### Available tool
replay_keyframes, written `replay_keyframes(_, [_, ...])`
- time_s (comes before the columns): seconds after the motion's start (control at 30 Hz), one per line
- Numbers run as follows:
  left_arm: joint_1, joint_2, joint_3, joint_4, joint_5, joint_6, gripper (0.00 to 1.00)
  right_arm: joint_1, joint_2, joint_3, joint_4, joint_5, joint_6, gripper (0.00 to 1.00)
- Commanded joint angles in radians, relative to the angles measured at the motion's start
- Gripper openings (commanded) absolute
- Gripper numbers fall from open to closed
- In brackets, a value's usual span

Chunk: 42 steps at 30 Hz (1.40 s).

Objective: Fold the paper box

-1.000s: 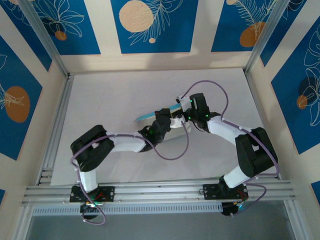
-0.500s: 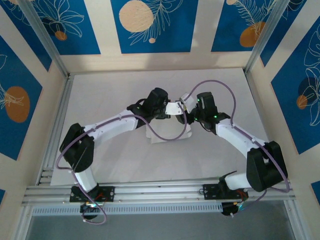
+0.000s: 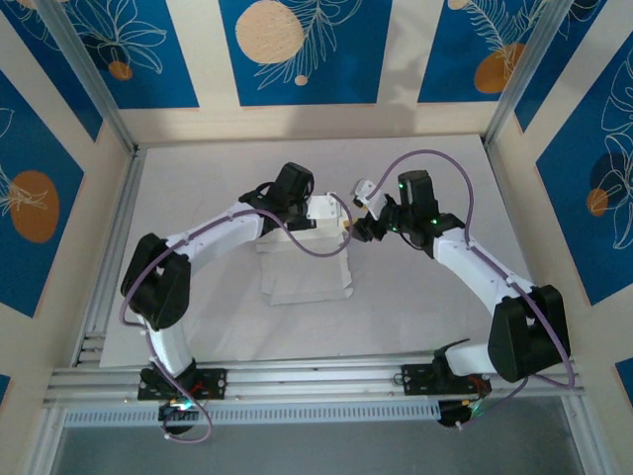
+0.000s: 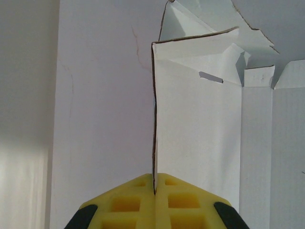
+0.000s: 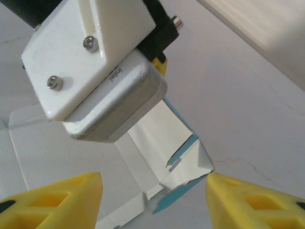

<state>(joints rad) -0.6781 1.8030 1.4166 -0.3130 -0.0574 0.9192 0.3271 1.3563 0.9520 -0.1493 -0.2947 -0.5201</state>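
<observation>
Flaps of paper box (image 4: 198,138) cropped, left hand (image 4: 155,191) pinching edge, right hand (image 5: 153,183) spread empty

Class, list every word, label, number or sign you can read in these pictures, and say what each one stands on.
One tiny printed mark on the camera housing at the left wrist, seen in the right wrist view: it reads "intel".
No print on the paper box, on either its white or its blue side.
No words on the wall panels, only leaf and circle patterns.
</observation>
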Motion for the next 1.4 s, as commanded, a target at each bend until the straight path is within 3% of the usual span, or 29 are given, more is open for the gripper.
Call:
replay_keyframes(0.0, [0.003, 0.015, 0.017, 0.026, 0.057, 0.022, 0.0, 0.011, 0.038, 0.008, 0.044, -0.019, -0.132, 0.6])
replay_keyframes(0.13, [0.004, 0.009, -0.019, 0.075, 0.068, 0.05, 0.0, 0.027, 0.092, 0.017, 0.082, -0.012, -0.238, 0.57])
replay_keyframes(0.33, [0.005, 0.013, -0.004, 0.048, 0.117, 0.055, 0.0, 0.034, 0.171, 0.051, 0.162, -0.008, -0.277, 0.52])
replay_keyframes(0.4, [0.005, 0.014, -0.002, 0.042, 0.123, 0.058, 0.0, 0.049, 0.195, 0.062, 0.188, 0.045, -0.299, 0.5])
replay_keyframes(0.57, [0.006, 0.019, -0.001, 0.026, 0.117, 0.063, 0.0, 0.049, 0.157, 0.029, 0.25, 0.089, -0.306, 0.48])
replay_keyframes(0.9, [0.008, 0.013, 0.009, 0.012, 0.163, 0.057, 0.0, 0.061, 0.221, 0.103, 0.193, 0.08, -0.36, 0.47])
replay_keyframes(1.23, [0.008, 0.03, 0.031, -0.008, 0.18, 0.053, 0.0, 0.082, 0.285, 0.141, 0.174, 0.051, -0.389, 0.33])
replay_keyframes(1.37, [0.008, 0.038, 0.043, -0.013, 0.18, 0.059, 0.0, 0.087, 0.288, 0.135, 0.167, 0.034, -0.4, 0.33])
